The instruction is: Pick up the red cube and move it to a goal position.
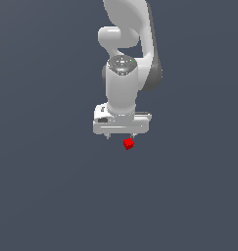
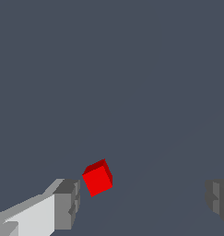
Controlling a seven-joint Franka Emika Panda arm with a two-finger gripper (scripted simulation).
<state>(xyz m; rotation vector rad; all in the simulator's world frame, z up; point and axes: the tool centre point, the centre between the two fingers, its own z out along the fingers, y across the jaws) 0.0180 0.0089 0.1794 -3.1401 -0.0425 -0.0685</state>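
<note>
**Jaws spread wide, red cube near one finger**

Here the gripper (image 1: 121, 136) points down with its jaws spread wide and holds nothing. In the wrist view the two grey fingertips (image 2: 67, 203) stand far apart, one at each side of the frame, with open dark ground between them. The red cube (image 2: 98, 178) sits within that gap but far off centre, just beside one fingertip; a thin sliver of ground shows between them, so they look apart, though only barely. The cube is turned at an angle to the fingers, one corner facing that pad.

In the exterior view the cube (image 1: 128, 143) lies just under the white gripper body, toward the exterior view's right end of it, close below the short finger stub there. Whether the fingertips reach down to the cube's level cannot be told from this angle.

Above the hand, the white wrist (image 1: 121, 88) rises straight, and the rest of the arm bends away behind it toward the top of the frame. The plain dark grey-blue floor (image 1: 52, 196) fills everything else.
</note>
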